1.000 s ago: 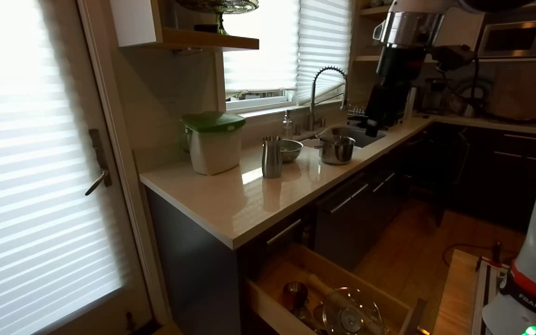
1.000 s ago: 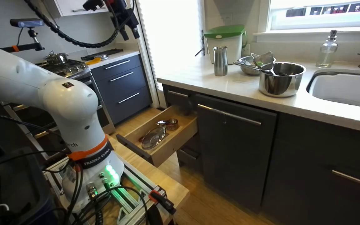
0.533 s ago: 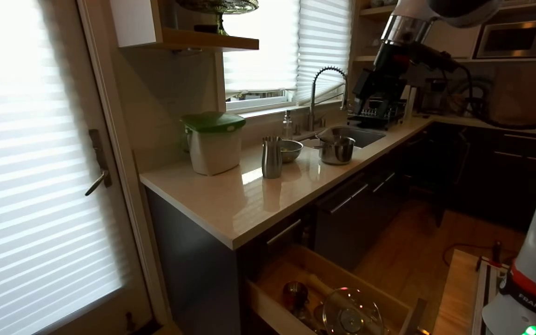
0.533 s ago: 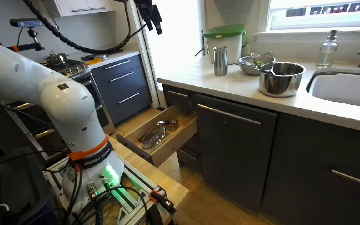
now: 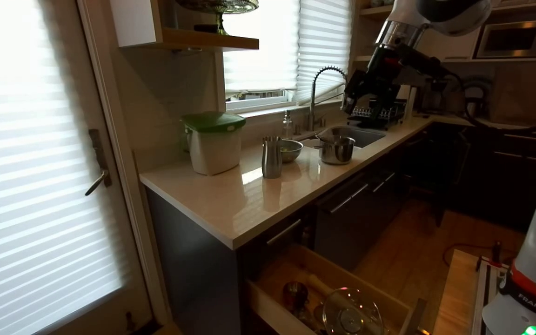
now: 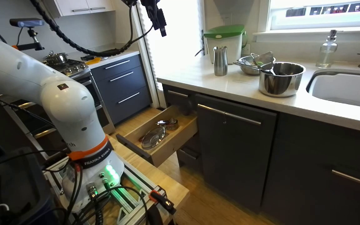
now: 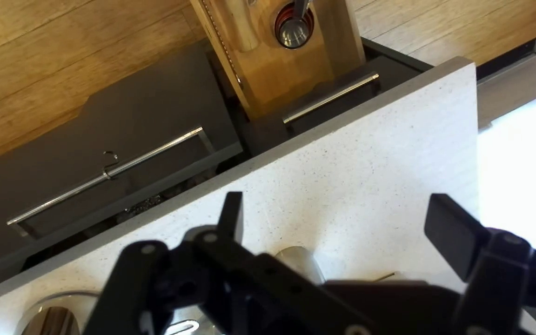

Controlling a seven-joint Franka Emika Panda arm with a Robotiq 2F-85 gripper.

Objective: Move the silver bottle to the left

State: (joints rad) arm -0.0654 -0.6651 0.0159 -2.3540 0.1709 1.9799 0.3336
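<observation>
The silver bottle (image 5: 271, 158), slim dull metal, stands upright on the white countertop in both exterior views, and it also shows there (image 6: 220, 61) beside the white tub with the green lid (image 6: 225, 48). My gripper (image 5: 362, 108) is in the air, apart from the bottle; its fingertips also show at the top of an exterior view (image 6: 163, 32), higher than the bottle. In the wrist view my gripper (image 7: 336, 207) is open with nothing between its fingers. The bottle's base (image 7: 298, 260) shows partly there behind the left finger linkage; the rest is hidden.
A metal bowl (image 6: 249, 68) and a steel pot (image 6: 278, 82) with a strainer stand right of the bottle in an exterior view. A soap dispenser (image 6: 327, 51) is near the sink. An open drawer (image 6: 173, 148) juts out under the counter. A shelf (image 5: 207, 39) hangs above the tub.
My gripper has moved left and tilted in an exterior view, and right, toward the bottle's side, in an exterior view. The wrist has turned. The bottle has not moved.
</observation>
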